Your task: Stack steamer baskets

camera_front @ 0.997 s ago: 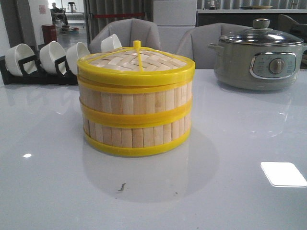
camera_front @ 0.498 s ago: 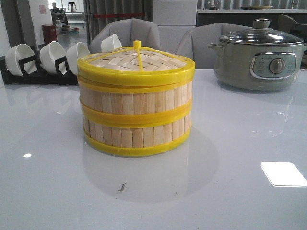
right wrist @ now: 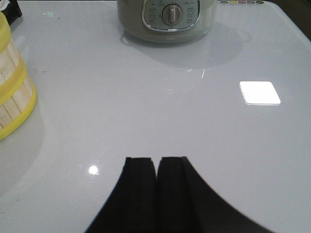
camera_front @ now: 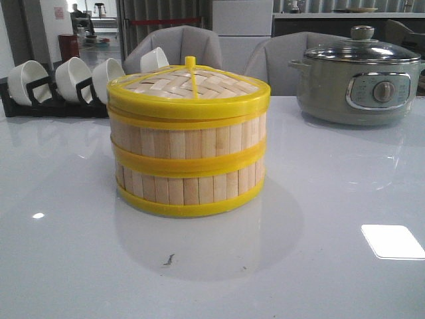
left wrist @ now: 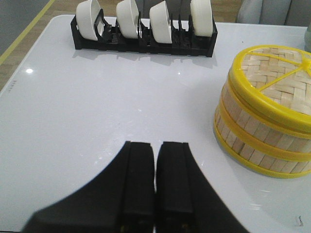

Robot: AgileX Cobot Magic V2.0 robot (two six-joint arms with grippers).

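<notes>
Two steamer baskets stand stacked in the middle of the white table: the upper basket (camera_front: 189, 141) sits on the lower basket (camera_front: 189, 187). A woven bamboo lid (camera_front: 188, 90) with a yellow rim and knob covers the top. The stack also shows in the left wrist view (left wrist: 265, 124) and, at the edge, in the right wrist view (right wrist: 12, 92). My left gripper (left wrist: 156, 145) is shut and empty above bare table, apart from the stack. My right gripper (right wrist: 156, 160) is shut and empty above bare table on the stack's other side. Neither gripper shows in the front view.
A grey-green electric pot (camera_front: 360, 80) with a glass lid stands at the back right, also in the right wrist view (right wrist: 167, 19). A black rack of white cups (camera_front: 63, 83) stands at the back left, also in the left wrist view (left wrist: 143, 29). Chairs stand behind the table.
</notes>
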